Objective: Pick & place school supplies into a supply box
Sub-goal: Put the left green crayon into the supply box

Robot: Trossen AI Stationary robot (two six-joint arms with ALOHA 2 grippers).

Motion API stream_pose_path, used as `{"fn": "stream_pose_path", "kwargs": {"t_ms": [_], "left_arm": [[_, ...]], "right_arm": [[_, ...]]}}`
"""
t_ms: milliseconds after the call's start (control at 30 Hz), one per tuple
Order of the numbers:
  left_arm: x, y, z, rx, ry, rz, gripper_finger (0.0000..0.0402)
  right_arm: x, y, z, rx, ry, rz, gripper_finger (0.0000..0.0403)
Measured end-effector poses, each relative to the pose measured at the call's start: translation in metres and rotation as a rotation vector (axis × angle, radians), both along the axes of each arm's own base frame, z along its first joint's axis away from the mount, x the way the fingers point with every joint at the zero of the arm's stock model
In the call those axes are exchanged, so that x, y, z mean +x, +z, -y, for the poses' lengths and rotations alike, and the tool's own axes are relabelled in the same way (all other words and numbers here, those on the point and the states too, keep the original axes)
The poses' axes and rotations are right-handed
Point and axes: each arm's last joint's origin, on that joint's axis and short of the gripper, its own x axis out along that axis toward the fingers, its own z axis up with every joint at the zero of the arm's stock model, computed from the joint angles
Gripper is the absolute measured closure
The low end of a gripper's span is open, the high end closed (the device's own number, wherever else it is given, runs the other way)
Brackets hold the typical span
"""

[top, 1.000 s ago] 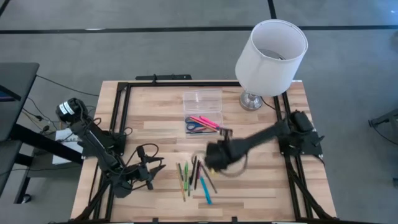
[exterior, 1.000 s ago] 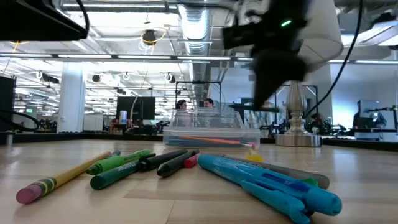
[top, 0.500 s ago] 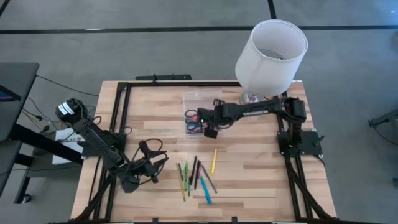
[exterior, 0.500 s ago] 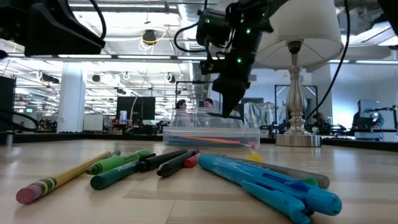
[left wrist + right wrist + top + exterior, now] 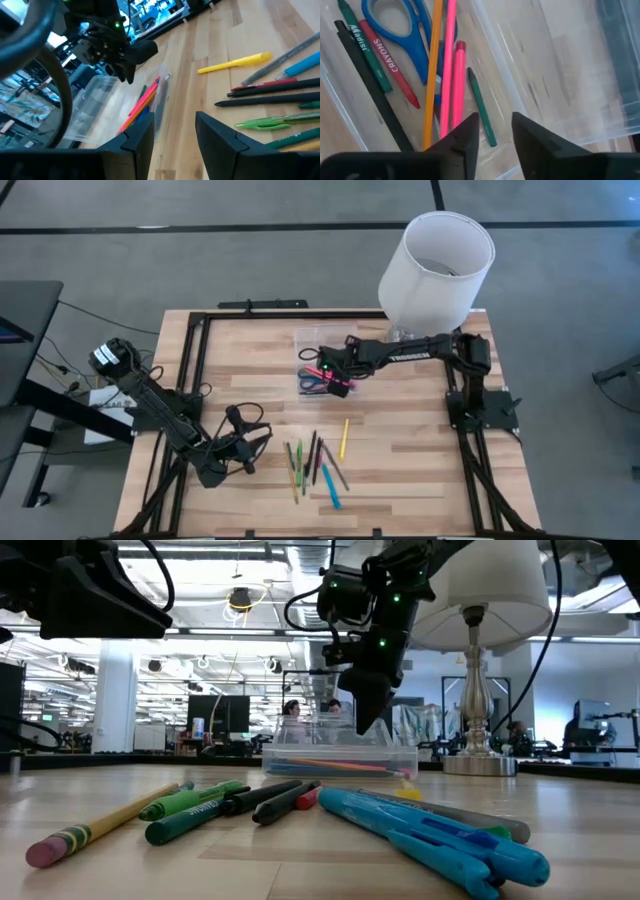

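The right pincer (image 5: pixel 331 374) has just swung over the box (image 5: pixel 326 366) and opened, empty; another supply delivered. The left pincer (image 5: pixel 240 452) waits, part open.

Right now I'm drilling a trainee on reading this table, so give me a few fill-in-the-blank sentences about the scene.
1. The right gripper hovers over the clear ____, its fingers empty.
2. The scissors inside have ____ handles.
3. A lone ____ pencil lies on the wooden table beside the loose pens.
4. The left gripper waits near the table's front edge, holding ____.

Missing words: box; blue; yellow; nothing
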Motion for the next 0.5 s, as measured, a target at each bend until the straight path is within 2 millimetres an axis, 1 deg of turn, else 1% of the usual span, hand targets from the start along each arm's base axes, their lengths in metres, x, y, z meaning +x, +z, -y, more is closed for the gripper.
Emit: {"fn": "stream_pose_path", "kwargs": {"t_ms": [100,200,333,500], "left_arm": [[0.000,-0.001,0.001,-0.033,-0.019,-0.007,0.0262],[0.000,-0.001,0.002,-0.055,-0.052,-0.028,0.0262],[0.001,-0.001,0.002,-0.047,-0.070,-0.041,0.0262],[0.003,-0.002,0.001,-0.072,-0.107,-0.070,0.0262]], "right_arm": [[0.001,0.000,-0.008,0.001,-0.011,0.009,0.0270],[0.002,0.008,-0.026,-0.034,0.023,0.031,0.0262],[-0.002,0.027,-0.057,-0.095,0.087,0.074,0.0264],[-0.014,0.057,-0.095,-0.140,0.172,0.160,0.0277]]}}
